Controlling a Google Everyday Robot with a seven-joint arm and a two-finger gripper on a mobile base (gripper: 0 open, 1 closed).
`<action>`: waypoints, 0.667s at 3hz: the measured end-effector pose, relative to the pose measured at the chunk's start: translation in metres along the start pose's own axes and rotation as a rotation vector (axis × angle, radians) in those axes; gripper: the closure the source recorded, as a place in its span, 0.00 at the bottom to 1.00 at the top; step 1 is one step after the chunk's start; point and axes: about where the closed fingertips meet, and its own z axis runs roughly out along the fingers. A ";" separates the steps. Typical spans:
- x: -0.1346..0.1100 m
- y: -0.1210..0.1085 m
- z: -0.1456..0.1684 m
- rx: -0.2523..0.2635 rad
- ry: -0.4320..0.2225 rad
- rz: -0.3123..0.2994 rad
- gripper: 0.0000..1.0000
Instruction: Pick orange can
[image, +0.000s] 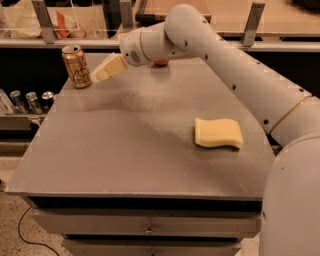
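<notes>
Orange can (76, 66) just beside jaws

Orange can (76, 66): 1, upright on the worktop.
Yellow sponge (218, 133): 1.
Apple (160, 63): 1, mostly hidden behind the arm.
Small silver cans (33, 102): at least 3, on the low shelf beside the worktop.
Worktop (125, 150): 1.
Arm (240, 75): 1.
Gripper (101, 75): 1, just beside the orange can.

arm (225, 55): white, rounded, dark screw dots | fingers (107, 68): cream, at arm's tip
</notes>
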 end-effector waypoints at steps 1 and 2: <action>-0.012 0.011 0.036 -0.016 -0.041 -0.001 0.00; -0.015 0.019 0.064 -0.031 -0.063 0.016 0.00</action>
